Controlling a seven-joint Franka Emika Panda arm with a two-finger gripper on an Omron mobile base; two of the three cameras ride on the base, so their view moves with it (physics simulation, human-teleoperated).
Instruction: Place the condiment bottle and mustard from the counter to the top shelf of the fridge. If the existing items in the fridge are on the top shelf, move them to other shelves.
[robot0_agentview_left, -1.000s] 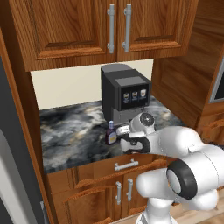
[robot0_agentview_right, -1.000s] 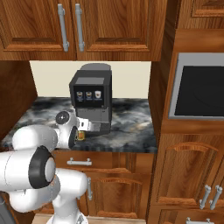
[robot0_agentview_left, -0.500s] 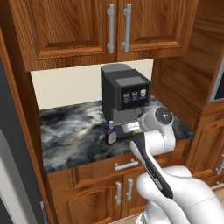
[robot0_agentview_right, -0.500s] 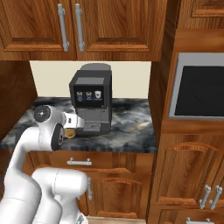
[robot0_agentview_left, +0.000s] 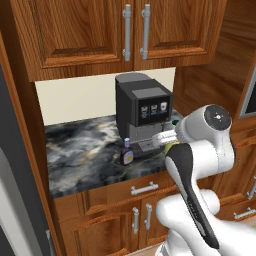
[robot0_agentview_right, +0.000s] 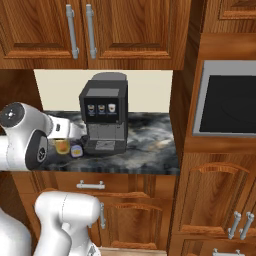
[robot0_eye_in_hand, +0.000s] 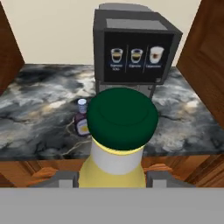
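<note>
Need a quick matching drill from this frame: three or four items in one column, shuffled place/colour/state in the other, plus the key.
Items
1. mustard bottle
2. small dark bottle
3. coffee machine
4. upper cabinet doors

Descriptions
A. shut, wooden, with two metal handles
B. yellow with a green cap, between the fingers of the pincer
C. standing on the marble counter just in front of the machine, light cap
D. dark box against the cream back wall, three drink icons on its front

Pairs: 1-B, 2-C, 3-D, 4-A
</note>
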